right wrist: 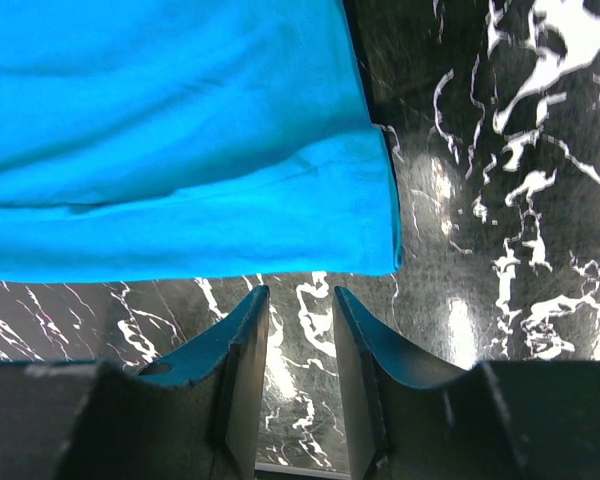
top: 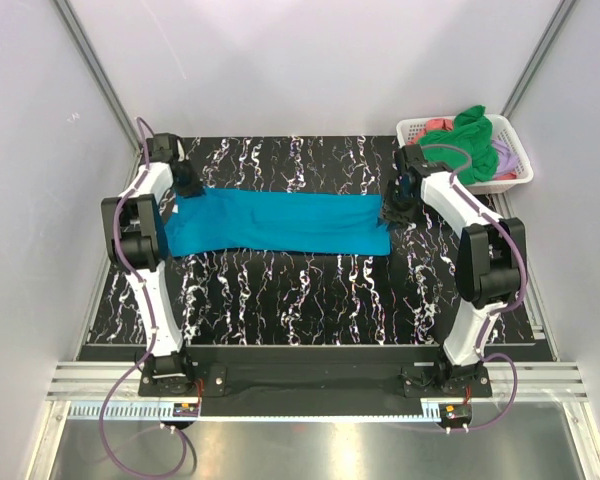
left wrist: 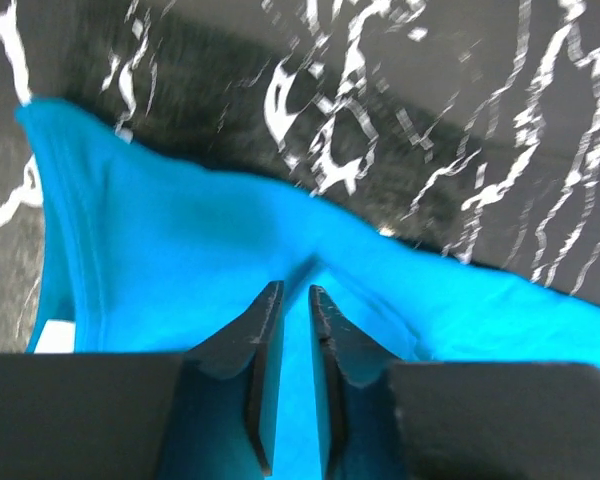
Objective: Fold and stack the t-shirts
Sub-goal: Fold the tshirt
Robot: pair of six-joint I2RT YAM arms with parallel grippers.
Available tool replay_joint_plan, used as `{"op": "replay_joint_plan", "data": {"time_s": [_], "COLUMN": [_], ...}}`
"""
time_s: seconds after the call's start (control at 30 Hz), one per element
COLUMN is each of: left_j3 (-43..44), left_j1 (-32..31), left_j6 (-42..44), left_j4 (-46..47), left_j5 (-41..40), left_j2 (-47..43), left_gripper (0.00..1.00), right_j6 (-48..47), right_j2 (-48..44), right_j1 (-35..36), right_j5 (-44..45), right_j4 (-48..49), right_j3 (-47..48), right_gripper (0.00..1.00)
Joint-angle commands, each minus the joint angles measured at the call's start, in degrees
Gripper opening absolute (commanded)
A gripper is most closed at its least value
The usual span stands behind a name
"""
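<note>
The teal-blue t-shirt lies as a long folded strip across the black marbled table. My left gripper is at its far left corner. In the left wrist view the gripper is nearly closed, with a small crease of the shirt beneath the empty tips. My right gripper is at the strip's right end. In the right wrist view it is open and empty over bare table, just short of the shirt's hem.
A white lattice basket stands at the back right, off the table's corner. It holds a bright green shirt, a coral-pink one and a lilac one. White walls close in the sides and back.
</note>
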Motion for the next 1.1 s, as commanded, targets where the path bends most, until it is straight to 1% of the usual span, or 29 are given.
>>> {"op": "replay_joint_plan", "data": {"time_s": [0.0,0.03,0.07,0.1,0.13,0.17,0.2,0.23,0.27,0.33,0.37,0.4,0.43,0.5,0.53,0.63,0.73,0.87,0.97,1.07], "left_j3": [3.6,6.0,7.2,7.8,8.2,7.6,6.8,6.2,5.5,2.5,-0.2,-6.4,-10.5,-16.6,-21.1,-26.1,-28.9,-32.4,-34.9,-39.6], "left_j1": [0.1,0.1,0.1,0.0,0.1,0.1,0.0,0.1,0.1,-0.3,-0.3,-0.4,-0.3,-0.3,-0.1,0.2,0.1,0.1,0.1,0.2], "left_j6": [1.0,1.6,2.8,3.1,3.3,3.2,2.6,1.8,-0.4,-2.8,-5.3,-6.6,-7.7,-9.7,-10.5,-12.7,-15.2,-15.8,-16.9,-18.3], "left_j4": [-2.0,-4.7,-6.4,-7.8,-10.1,-10.9,-11.7,-14.2,-16.0,-21.0,-21.3,-20.6,-18.4,-15.9,-14.8,-14.1,-13.2,-11.1,-9.8,-4.6], "left_j5": [-2.3,-4.0,-5.3,-6.9,-11.6,-14.1,-16.5,-21.1,-22.9,-27.5,-27.2,-26.2,-23.8,-21.9,-20.3,-16.0,-14.5,-14.9,-14.9,-15.7], "left_j2": [-1.4,-1.5,-1.8,-3.2,-4.6,-6.0,-9.2,-10.4,-11.5,-14.7,-16.2,-17.9,-21.7,-24.6,-26.3,-26.4,-26.1,-28.2,-29.5,-30.9], "left_gripper": [0.24,0.38,0.44,0.47,0.49,0.54,0.56,0.58,0.59,0.59,0.58,0.58,0.57,0.55,0.55,0.54,0.56,0.61,0.63,0.64], "right_j6": [-1.3,-1.6,-1.8,-1.8,-2.0,-2.2,-2.4,-2.7,-2.7,-2.1,-1.8,-1.4,-0.9,-0.9,-1.3,-2.7,-3.3,-3.4,-3.5,-3.3], "right_j2": [1.0,1.4,1.6,2.3,2.7,2.9,3.3,3.8,4.5,8.9,10.4,12.7,13.4,15.3,16.0,18.5,19.4,18.3,16.9,15.7], "right_j1": [-0.2,-0.3,-0.3,-0.4,-0.4,-0.3,-0.4,-0.4,-0.4,-0.4,-0.4,-0.4,-0.4,-0.4,-0.4,-0.4,-0.4,-0.4,-0.4,-0.4], "right_j5": [0.8,1.3,1.3,1.4,1.3,1.4,1.2,0.9,0.8,0.9,0.9,0.9,0.9,1.5,2.3,3.6,4.9,4.6,4.8,4.4], "right_j4": [-1.4,-1.5,-1.6,-1.8,-2.0,-1.8,-0.4,0.4,0.9,-0.5,-0.9,-1.0,-0.8,-0.7,-0.9,-2.2,-2.6,-2.0,-1.8,-2.1], "right_j3": [4.4,5.0,5.8,6.1,6.4,6.5,6.3,6.1,7.0,9.3,11.6,12.5,13.3,15.3,15.9,18.1,17.9,16.6,16.8,17.6], "right_gripper": [0.40,0.41,0.42,0.42,0.43,0.44,0.45,0.45,0.45,0.45,0.45,0.44,0.44,0.43,0.43,0.43,0.42,0.42,0.42,0.42]}}
